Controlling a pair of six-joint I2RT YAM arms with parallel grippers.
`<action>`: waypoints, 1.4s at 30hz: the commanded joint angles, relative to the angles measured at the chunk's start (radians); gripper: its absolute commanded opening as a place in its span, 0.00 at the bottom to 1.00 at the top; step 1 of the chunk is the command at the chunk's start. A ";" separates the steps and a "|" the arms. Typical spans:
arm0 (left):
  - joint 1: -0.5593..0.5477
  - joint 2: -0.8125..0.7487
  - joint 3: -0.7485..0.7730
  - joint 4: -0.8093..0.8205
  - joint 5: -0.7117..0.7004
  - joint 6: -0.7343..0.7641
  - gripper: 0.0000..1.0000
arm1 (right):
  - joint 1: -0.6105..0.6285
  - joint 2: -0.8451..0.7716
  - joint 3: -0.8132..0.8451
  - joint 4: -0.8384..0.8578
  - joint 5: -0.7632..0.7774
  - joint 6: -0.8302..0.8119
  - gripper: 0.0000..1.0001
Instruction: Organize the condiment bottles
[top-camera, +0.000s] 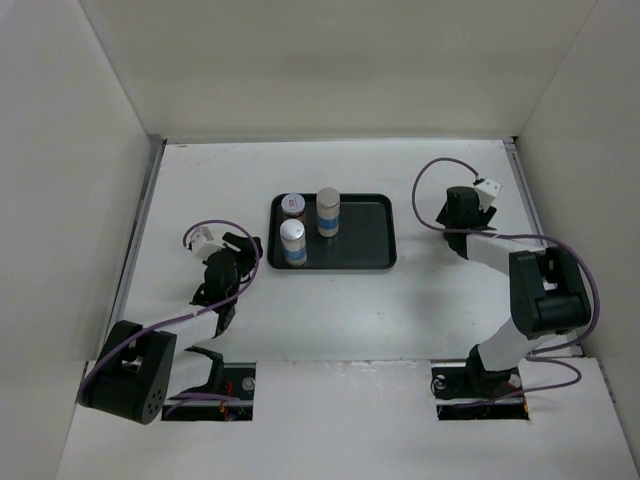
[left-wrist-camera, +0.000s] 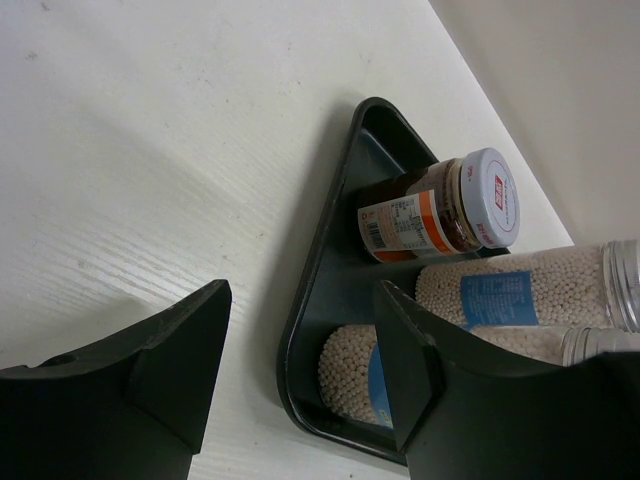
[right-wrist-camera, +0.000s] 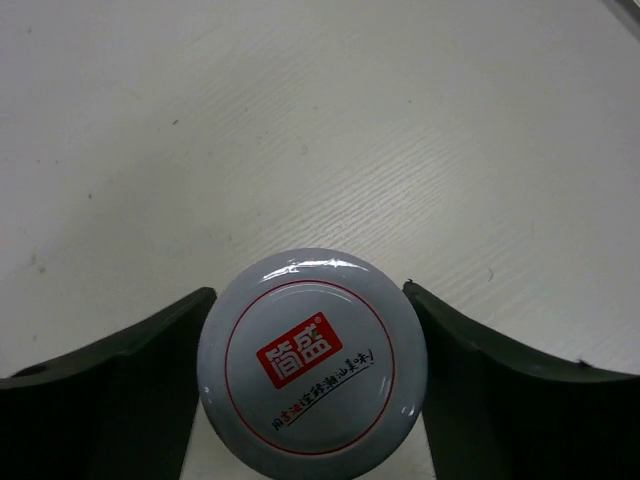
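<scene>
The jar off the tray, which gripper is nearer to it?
Right. The right gripper straddles the jar, one finger either side of its lid; the left gripper is far off, beside the left edge of the tray.

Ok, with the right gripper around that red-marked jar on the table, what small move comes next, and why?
Probably close the right gripper firmly on the jar before any lift. Its fingers flank the jar on both sides, but the lid hides whether they grip it. This jar stands on the bare table, while three bottles stand in the tray.
</scene>
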 joint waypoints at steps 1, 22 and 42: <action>-0.008 -0.012 0.010 0.059 -0.004 0.000 0.57 | -0.005 -0.024 0.019 0.063 -0.020 0.030 0.70; -0.003 -0.064 -0.001 0.034 -0.090 0.035 1.00 | 0.530 -0.007 0.198 0.128 -0.042 -0.053 0.59; -0.003 -0.133 0.050 -0.171 -0.196 0.020 1.00 | 0.609 -0.252 0.019 0.164 0.011 -0.105 1.00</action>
